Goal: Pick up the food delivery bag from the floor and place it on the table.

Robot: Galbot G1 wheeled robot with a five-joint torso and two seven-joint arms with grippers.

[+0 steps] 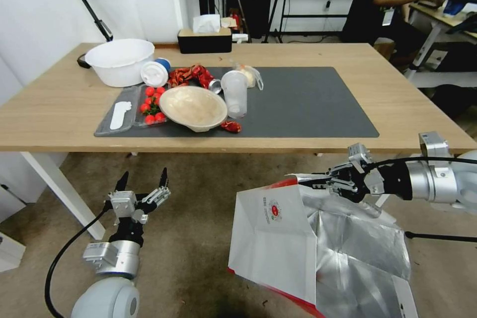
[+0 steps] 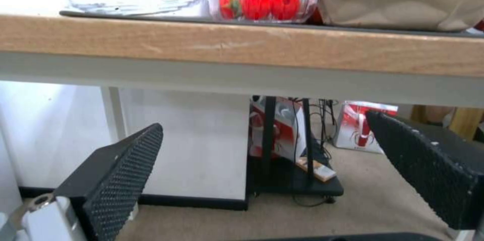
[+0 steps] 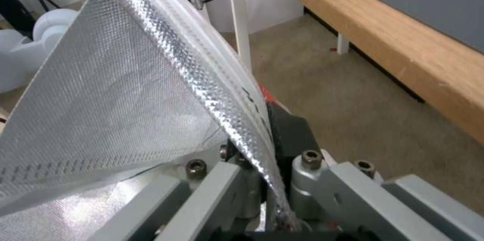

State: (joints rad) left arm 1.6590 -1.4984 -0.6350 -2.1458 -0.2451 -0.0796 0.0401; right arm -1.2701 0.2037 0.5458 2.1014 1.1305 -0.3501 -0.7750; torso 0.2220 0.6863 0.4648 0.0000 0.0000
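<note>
The food delivery bag [image 1: 272, 238], white with a round red logo and a silver foil lining [image 1: 357, 253], hangs tilted over the floor [image 1: 198, 218], just in front of the table [image 1: 59, 109] and below its top. My right gripper [image 1: 318, 182] is shut on the bag's upper rim. In the right wrist view the foil wall [image 3: 116, 82] runs down into the closed right gripper [image 3: 262, 146], beside the table's front edge [image 3: 403, 55]. My left gripper [image 1: 142, 185] stands open and empty, low at the left, fingers up, facing the table edge [image 2: 242, 44]; its pads [image 2: 121, 180] are wide apart.
On the dark grey mat's [image 1: 308, 104] left half sit a paper bowl [image 1: 193, 108], a plastic cup [image 1: 234, 93] and a strawberry tray [image 1: 152, 105]. The mat's right half is bare. A white table leg [image 1: 59, 189] stands near the left arm.
</note>
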